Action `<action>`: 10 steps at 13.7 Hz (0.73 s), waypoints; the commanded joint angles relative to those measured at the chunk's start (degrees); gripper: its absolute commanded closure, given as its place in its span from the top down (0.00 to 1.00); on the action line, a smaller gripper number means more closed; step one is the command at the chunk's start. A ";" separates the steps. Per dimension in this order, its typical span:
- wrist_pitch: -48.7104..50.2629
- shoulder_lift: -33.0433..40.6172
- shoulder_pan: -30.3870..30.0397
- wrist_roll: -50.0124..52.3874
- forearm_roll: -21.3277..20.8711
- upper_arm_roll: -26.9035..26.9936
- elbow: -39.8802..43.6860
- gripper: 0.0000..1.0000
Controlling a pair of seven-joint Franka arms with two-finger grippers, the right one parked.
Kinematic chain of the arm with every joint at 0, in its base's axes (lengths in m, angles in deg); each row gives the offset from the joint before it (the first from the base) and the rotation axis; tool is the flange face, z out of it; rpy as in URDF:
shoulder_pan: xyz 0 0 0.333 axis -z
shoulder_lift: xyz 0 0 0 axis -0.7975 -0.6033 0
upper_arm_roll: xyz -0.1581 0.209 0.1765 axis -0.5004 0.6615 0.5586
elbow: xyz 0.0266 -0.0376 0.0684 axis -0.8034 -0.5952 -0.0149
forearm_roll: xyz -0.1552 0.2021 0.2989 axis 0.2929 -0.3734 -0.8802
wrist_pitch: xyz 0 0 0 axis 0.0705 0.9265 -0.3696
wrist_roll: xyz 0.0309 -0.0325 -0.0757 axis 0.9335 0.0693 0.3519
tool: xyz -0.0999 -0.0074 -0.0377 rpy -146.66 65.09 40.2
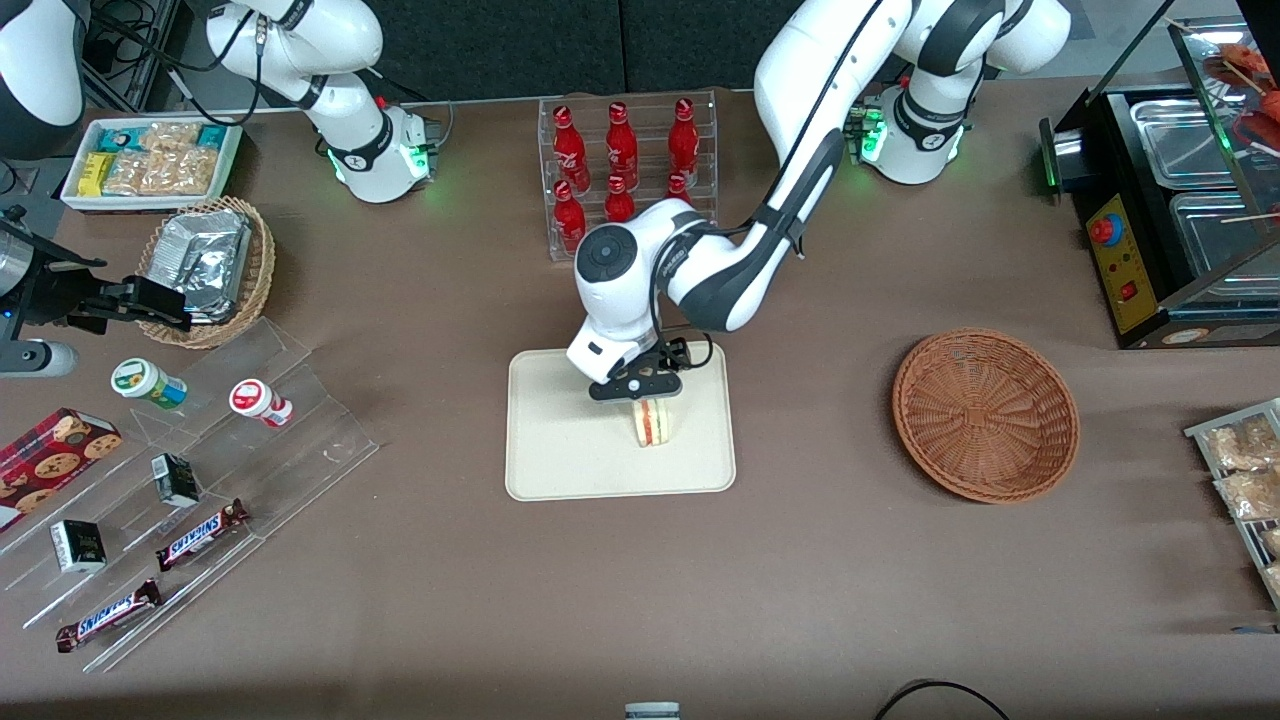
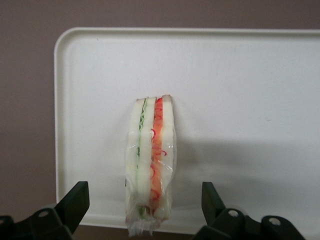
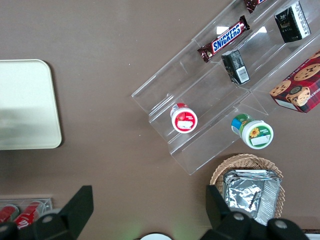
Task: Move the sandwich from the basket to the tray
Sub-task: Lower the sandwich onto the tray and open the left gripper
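Observation:
The sandwich (image 1: pixel 654 424) (image 2: pixel 150 165), wrapped in clear film, stands on its edge on the cream tray (image 1: pixel 560 470) (image 2: pixel 250 90), its red and green filling showing. My gripper (image 1: pixel 645 392) (image 2: pixel 145 210) hovers just above it, open, with one finger (image 2: pixel 75 202) on each side and a clear gap between each finger and the bread. The reddish-brown wicker basket (image 1: pixel 985 415) sits on the table toward the working arm's end, with nothing in it.
A clear rack of red bottles (image 1: pixel 625 165) stands farther from the front camera than the tray. A clear stepped shelf (image 1: pixel 200 480) with snacks and a tan foil-pack basket (image 1: pixel 210 270) lie toward the parked arm's end. A black display case (image 1: pixel 1180 200) stands near the basket.

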 commanded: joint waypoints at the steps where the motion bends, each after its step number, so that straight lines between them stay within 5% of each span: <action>1: 6.55 3.53 0.33 3.23 -0.24 0.40 2.05 0.99; 10: 24.40 20.76 0.06 1.48 4.86 12.78 1.88 0.99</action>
